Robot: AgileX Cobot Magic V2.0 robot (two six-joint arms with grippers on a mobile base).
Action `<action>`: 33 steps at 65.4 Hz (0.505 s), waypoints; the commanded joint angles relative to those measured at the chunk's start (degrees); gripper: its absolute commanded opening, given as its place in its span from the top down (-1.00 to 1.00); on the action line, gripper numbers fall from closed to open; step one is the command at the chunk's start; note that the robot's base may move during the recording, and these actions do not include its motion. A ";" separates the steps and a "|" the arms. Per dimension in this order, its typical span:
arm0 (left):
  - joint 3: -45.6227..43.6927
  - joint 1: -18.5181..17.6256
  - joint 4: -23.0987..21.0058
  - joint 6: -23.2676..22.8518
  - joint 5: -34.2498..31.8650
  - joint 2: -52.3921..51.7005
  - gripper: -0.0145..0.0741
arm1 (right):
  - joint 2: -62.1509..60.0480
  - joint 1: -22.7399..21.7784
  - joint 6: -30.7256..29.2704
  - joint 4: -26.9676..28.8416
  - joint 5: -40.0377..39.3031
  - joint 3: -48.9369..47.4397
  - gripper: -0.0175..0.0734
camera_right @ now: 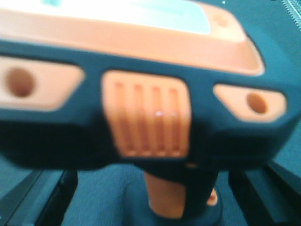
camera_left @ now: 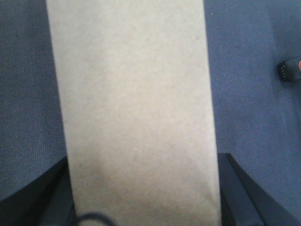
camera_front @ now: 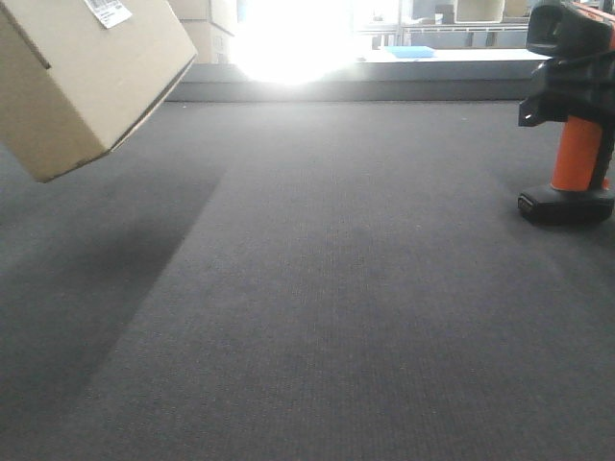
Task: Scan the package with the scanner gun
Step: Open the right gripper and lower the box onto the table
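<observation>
Exterior front-facing view: we log the package point(camera_front: 82, 72) at far left, tilted and lifted off the grey carpet point(camera_front: 317, 317), its white barcode sticker point(camera_front: 108, 11) on the upper face at the frame's top edge.
Same view, right: the scanner gun point(camera_front: 573, 115) stands upright on its black foot, orange handle showing, part of the right arm's hardware against its head.
Left wrist-mounted view: the package's plain tan face fills the middle; the left gripper point(camera_left: 146, 193) has a dark finger point(camera_left: 237, 188) flat on each side, pinching the box.
Right wrist-mounted view: the scanner's head, blurred, fills the frame; the right gripper point(camera_right: 150, 197) flanks it with dark fingers point(camera_right: 263, 193) low on either side. They do not press it.
Step advice: we judge the sticker should be turned toward the scanner's window, box steady, before triggering.
</observation>
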 commanded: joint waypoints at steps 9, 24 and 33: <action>-0.55 -0.19 -1.11 -0.37 -0.44 -0.91 0.92 | -6.80 -2.07 -0.46 -0.37 9.78 0.96 -0.62; -0.55 -0.19 3.94 -0.37 -0.44 -0.78 0.92 | -17.95 -4.20 -0.46 -0.37 17.22 4.57 -0.40; -1.87 -0.19 11.51 -0.49 -0.44 1.34 0.92 | -28.09 -4.20 -0.46 -0.68 23.41 5.74 0.40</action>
